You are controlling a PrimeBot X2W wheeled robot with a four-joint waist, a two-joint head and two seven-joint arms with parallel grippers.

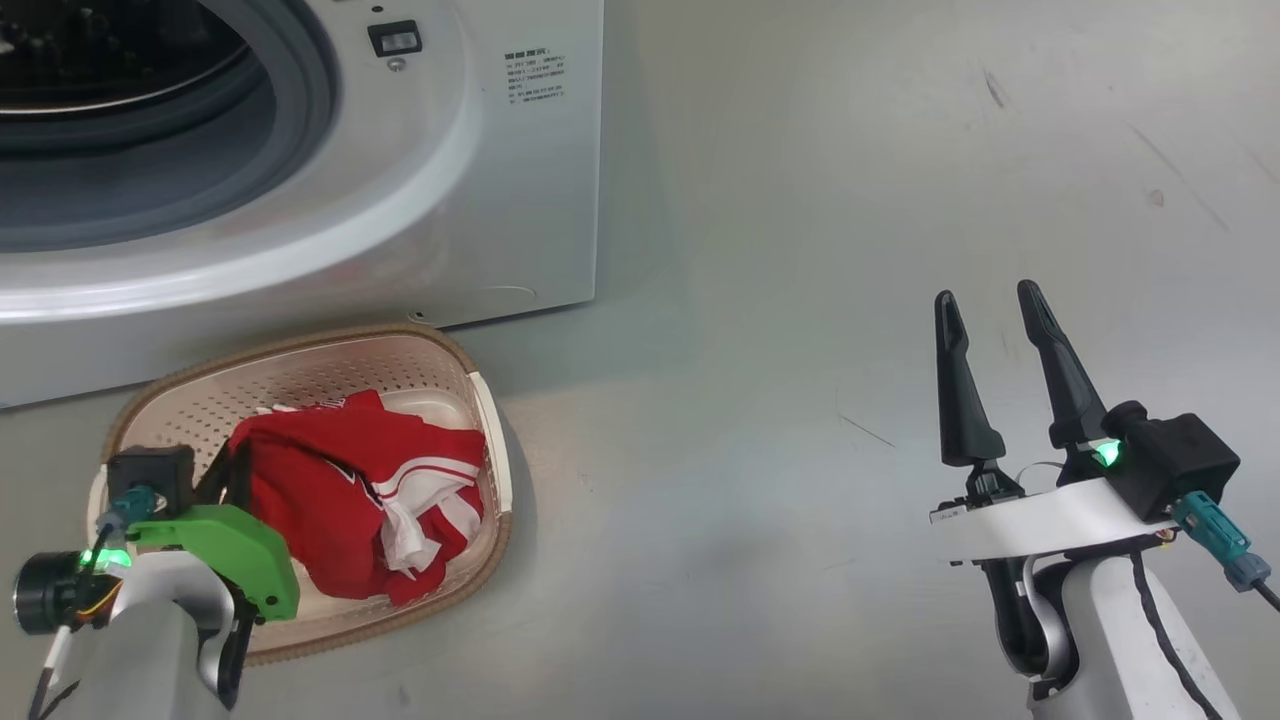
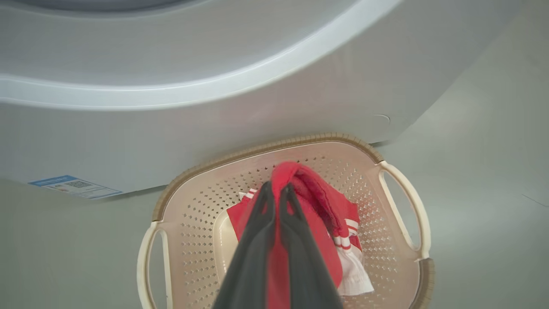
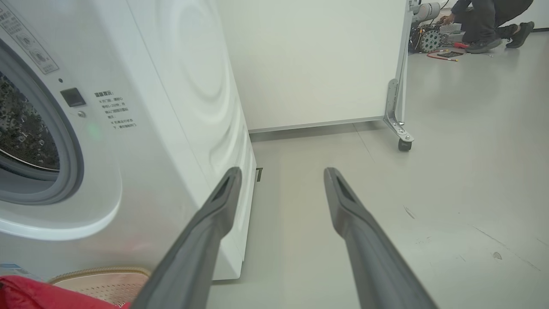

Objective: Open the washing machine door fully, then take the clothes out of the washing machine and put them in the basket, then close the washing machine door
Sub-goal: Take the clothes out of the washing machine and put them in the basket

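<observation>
The floor [image 1: 820, 250] to the right of the washing machine [image 1: 430, 200] lies wide and bare. The right gripper [image 1: 987, 292] hangs over it, jaws spread, with nothing near them. The machine's round opening [image 1: 120, 100] stands uncovered, a grey gasket [image 1: 305, 100] ringing the dark drum [image 1: 100, 50]. The basket [image 1: 300, 385] sits at the foot of the machine's front, its back rim close under the white panel, so there is little gap behind it. The clothes [image 1: 340, 480] heap up in its middle, leaving bare perforated wall at the back. The left gripper [image 2: 278, 185] is up above the basket, jaws pinched on red cloth. Farther off, a white wheeled panel [image 3: 317, 64] closes the way beyond the machine, and a person [image 3: 489, 17] crouches past its edge.
</observation>
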